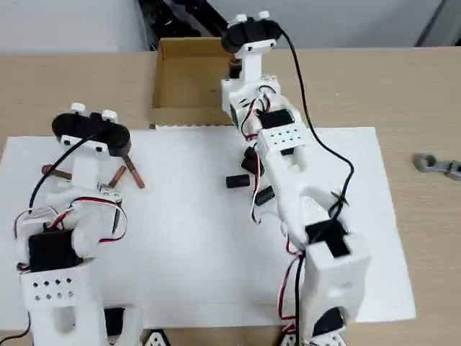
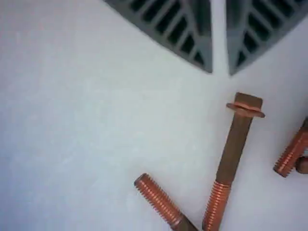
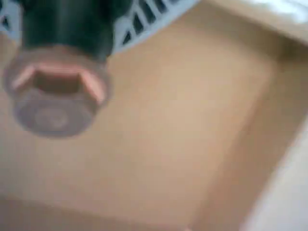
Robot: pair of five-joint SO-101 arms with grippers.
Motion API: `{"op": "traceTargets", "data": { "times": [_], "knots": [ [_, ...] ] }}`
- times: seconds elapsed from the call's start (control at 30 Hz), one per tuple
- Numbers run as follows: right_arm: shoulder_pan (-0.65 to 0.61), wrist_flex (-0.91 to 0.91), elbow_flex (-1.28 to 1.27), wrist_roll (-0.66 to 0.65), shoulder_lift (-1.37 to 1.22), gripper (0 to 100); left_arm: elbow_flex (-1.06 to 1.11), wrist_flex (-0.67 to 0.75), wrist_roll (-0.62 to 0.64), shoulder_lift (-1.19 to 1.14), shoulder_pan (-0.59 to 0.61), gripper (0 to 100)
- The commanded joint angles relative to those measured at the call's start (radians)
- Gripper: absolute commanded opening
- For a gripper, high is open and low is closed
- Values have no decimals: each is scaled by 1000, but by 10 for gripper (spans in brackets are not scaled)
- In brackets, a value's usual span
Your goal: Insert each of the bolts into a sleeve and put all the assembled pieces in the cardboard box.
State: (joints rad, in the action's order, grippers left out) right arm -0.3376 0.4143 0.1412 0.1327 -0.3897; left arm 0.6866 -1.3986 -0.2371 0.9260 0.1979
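Observation:
My right gripper (image 3: 65, 19) is shut on an assembled piece (image 3: 57, 89), a black sleeve with a copper bolt head showing at its end. It hangs over the floor of the cardboard box (image 3: 173, 120). In the high view the box (image 1: 186, 83) sits at the table's back, with the right arm's tip (image 1: 235, 68) at its right side. My left gripper (image 2: 219, 71) hovers shut and empty over white paper, just beyond four loose copper bolts (image 2: 238, 149) (image 2: 159, 199) (image 2: 291, 154). These bolts (image 1: 127, 175) lie at the left. Loose black sleeves (image 1: 238, 181) (image 1: 263, 194) lie mid-sheet.
A white paper sheet (image 1: 187, 252) covers most of the wooden table. A metal wrench (image 1: 436, 165) lies on bare wood at the far right. The right arm's body stretches across the sheet's right half, partly over the sleeves.

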Motion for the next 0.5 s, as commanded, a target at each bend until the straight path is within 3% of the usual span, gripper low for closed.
{"op": "traceTargets", "data": {
  "times": [0.0, 0.23, 0.47],
  "knots": [
    [8, -28, 86, 9, -28, 4, 22, 55, 2, 6, 5, 6],
    [1, -35, 86, 12, -97, 18, 64, 101, 54, 0, 5, 7],
    [-5, -24, 86, 12, -96, 197, 70, 123, 110, -3, 5, 17]
  ]
}}
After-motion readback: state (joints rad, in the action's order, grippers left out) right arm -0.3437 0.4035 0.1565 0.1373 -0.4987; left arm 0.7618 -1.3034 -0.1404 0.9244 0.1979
